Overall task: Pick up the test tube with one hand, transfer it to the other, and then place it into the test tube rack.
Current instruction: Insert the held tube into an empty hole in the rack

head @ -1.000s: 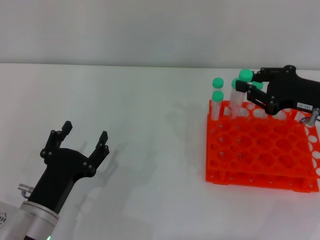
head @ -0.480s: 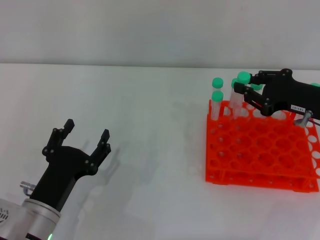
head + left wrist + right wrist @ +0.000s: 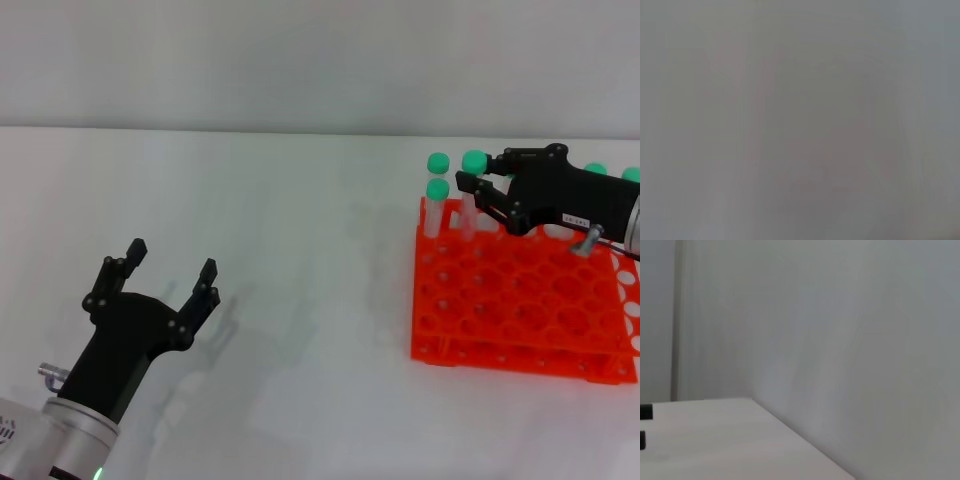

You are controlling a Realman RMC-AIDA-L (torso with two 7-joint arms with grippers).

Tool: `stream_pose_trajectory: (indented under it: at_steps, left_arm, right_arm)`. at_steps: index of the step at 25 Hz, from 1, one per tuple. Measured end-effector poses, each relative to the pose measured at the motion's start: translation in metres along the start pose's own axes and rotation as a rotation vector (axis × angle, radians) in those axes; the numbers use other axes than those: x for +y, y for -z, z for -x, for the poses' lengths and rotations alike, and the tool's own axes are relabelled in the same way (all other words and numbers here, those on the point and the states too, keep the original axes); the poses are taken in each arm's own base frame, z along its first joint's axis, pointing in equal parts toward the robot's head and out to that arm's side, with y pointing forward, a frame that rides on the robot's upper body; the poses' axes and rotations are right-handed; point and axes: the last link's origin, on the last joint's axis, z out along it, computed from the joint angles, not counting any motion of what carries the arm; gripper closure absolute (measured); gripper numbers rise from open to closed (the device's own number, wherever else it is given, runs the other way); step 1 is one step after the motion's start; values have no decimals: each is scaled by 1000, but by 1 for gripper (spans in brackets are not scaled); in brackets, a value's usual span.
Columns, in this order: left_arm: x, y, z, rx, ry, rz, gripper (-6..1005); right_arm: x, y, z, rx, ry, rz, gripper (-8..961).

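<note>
In the head view the orange test tube rack [image 3: 520, 300] stands on the white table at the right. My right gripper [image 3: 484, 176], black with a small white label, is over the rack's back left corner. It is shut on the test tube [image 3: 470, 200], whose green cap shows just above the fingers. The tube stands nearly upright with its lower end in a hole of the second row from the back. My left gripper [image 3: 168, 264] is open and empty, low at the left, far from the rack. Neither wrist view shows the tube or the rack.
Other green-capped tubes stand in the rack: two at the back left [image 3: 437, 163] [image 3: 437, 189] and two at the back right [image 3: 596, 170]. The right wrist view shows a pale wall and the table's surface [image 3: 715, 440].
My right gripper has moved left and down with the tube. The tube has gone from tilted to nearly upright and sunk lower into the rack. The left arm has hardly moved.
</note>
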Motion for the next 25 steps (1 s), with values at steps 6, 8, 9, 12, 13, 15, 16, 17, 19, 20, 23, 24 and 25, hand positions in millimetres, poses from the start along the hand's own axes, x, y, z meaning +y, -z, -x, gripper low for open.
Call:
stream_pose_trajectory:
  at_steps: [6, 8, 9, 12, 13, 15, 16, 17, 19, 20, 23, 24, 25]
  left_arm:
    - [-2, 0, 0, 2, -2, -5, 151]
    - [-2, 0, -1, 4, -2, -5, 151]
    - [-2, 0, -1, 5, -3, -5, 151]
    - [-2, -1, -2, 9, -3, -3, 151]
    - [-2, -2, -2, 10, -4, -2, 151]
    - [-2, -4, -3, 15, -5, 2, 151]
    - [-2, -4, -3, 15, -6, 2, 151]
    - [-2, -5, -4, 17, -6, 4, 150]
    - [-2, -6, -4, 19, -7, 5, 150]
    - [-2, -6, -4, 19, -8, 6, 150]
    - [-2, -6, -4, 20, -8, 7, 150]
    - [-2, -6, -4, 20, -8, 7, 150]
    - [-2, -7, -4, 21, -9, 7, 150]
  right_arm:
    - [1, -4, -8, 37, -13, -15, 715]
    - [1, -4, -10, 43, -16, -18, 715]
    - [1, -4, -11, 45, -19, -20, 716]
    - [1, -2, -13, 45, -22, -27, 716]
    - [1, -1, -14, 44, -23, -29, 700]
    - [2, 1, -16, 46, -28, -31, 668]
    - [2, 2, -17, 48, -31, -31, 652]
    - [2, 3, -18, 49, -33, -32, 636]
    - [3, 5, -20, 52, -37, -34, 603]
    - [3, 6, -21, 53, -37, -35, 587]
    - [3, 10, -22, 51, -43, -36, 539]
    - [4, 12, -23, 48, -45, -35, 461]
    - [4, 15, -23, 38, -50, -36, 383]
